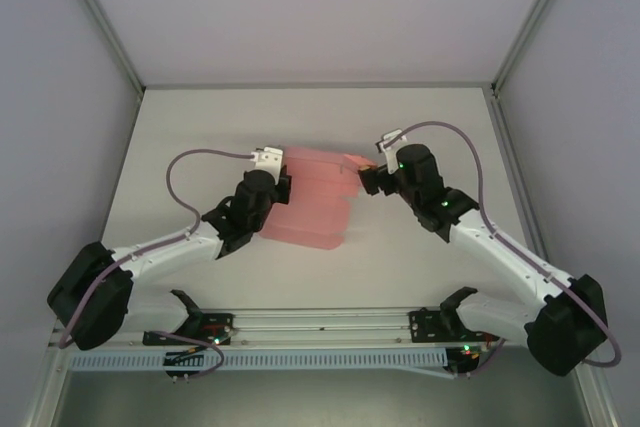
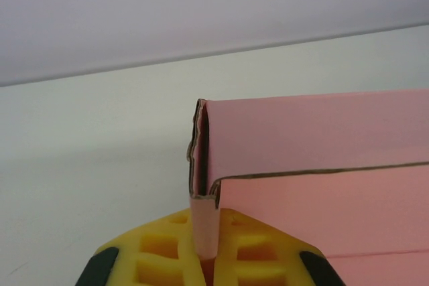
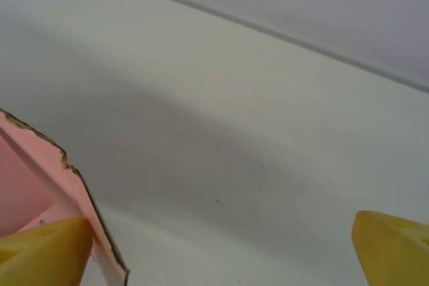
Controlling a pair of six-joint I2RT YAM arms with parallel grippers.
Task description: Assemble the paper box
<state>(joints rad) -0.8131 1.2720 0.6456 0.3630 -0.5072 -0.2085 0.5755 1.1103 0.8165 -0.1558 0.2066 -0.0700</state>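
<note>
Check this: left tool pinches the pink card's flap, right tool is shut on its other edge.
Not shut: the right wrist view shows the right tool wide open beside the pink card. The left tool does pinch the flap.

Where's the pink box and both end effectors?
paper box (image 1: 316,203), top view, middle panel.
left end effector (image 2: 205,236), left wrist view, between fingertips.
right end effector (image 3: 218,249), right wrist view, at the bottom corners.
</note>
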